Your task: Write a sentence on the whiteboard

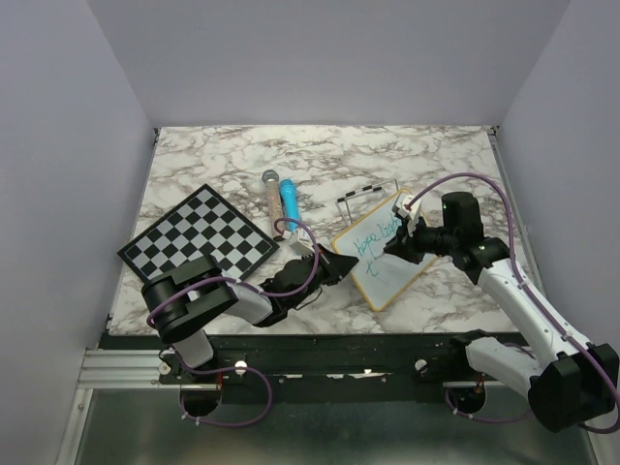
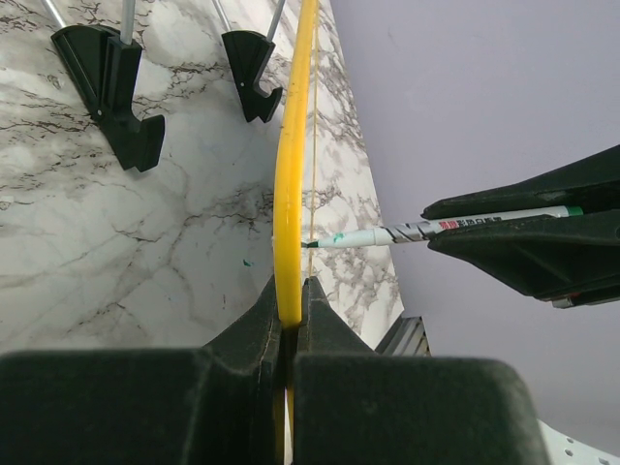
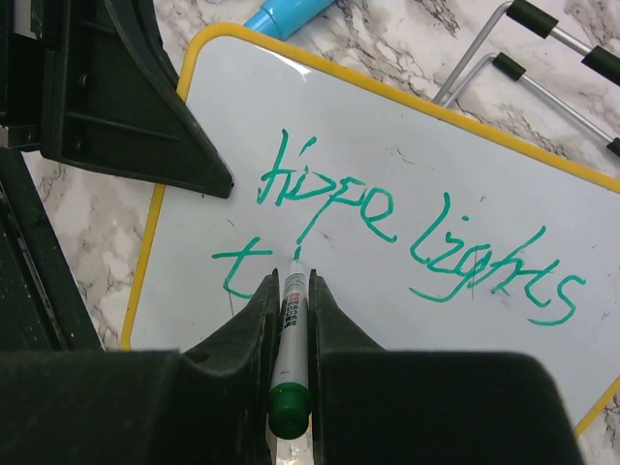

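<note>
The whiteboard [image 1: 392, 266] with a yellow frame stands tilted on the marble table right of centre. My left gripper [image 1: 339, 263] is shut on its left frame edge [image 2: 289, 194], as the left wrist view shows. My right gripper [image 3: 294, 276] is shut on a green-capped marker [image 3: 293, 325] whose tip touches the board. The green sentence [image 3: 360, 206] reads "hope lights" on the first line, with a "t" [image 3: 235, 266] and a short stroke starting the second line. The marker [image 2: 426, 231] also shows in the left wrist view.
A black-and-white chessboard [image 1: 199, 237] lies at the left. A blue microphone [image 1: 289, 201] and a tan microphone [image 1: 271, 186] lie to the left of the board. A wire stand with black feet [image 1: 363, 197] sits just behind the whiteboard, and its feet [image 2: 116, 87] show close to the frame.
</note>
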### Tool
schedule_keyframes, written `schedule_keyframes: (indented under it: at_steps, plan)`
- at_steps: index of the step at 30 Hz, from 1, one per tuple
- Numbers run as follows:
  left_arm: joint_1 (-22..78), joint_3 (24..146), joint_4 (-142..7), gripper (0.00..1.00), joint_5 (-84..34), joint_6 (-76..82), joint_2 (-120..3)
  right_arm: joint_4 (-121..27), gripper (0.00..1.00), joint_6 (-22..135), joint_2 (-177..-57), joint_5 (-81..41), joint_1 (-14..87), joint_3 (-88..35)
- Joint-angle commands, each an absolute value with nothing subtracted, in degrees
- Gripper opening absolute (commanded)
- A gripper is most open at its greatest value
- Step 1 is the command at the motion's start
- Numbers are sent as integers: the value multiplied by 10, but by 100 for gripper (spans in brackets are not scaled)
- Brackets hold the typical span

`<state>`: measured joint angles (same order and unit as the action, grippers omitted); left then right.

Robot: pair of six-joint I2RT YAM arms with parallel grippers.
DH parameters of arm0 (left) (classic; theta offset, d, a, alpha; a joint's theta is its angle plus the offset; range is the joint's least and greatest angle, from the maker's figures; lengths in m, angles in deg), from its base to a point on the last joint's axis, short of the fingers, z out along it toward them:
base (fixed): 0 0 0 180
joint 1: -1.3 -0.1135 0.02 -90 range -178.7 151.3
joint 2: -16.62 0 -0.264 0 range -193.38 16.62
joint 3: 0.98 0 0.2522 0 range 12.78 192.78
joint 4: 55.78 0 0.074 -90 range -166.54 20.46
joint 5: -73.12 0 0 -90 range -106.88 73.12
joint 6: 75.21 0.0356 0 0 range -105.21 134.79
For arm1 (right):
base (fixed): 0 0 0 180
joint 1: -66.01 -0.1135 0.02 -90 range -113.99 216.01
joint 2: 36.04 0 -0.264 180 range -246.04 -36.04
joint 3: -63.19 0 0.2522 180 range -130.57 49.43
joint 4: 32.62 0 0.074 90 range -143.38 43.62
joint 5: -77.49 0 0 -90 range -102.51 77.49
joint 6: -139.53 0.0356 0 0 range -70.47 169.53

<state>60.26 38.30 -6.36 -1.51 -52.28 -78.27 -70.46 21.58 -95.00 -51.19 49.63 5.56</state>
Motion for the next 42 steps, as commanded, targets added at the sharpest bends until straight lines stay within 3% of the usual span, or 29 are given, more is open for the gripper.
schedule_keyframes:
  at_steps: [1,14,25,42]
  plan:
    - [605,384,-13,0,-13,-519,-786,-742,1,198,-940,-525,498,48]
    - [605,385,-12,0,-14,-519,-789,-823,1,152,-937,-527,498,55]
    - [605,383,-10,0,-14,-519,-787,-732,1,224,-927,-508,498,33]
    - [605,384,-9,0,-19,-519,-788,-709,1,233,-955,-468,498,35]
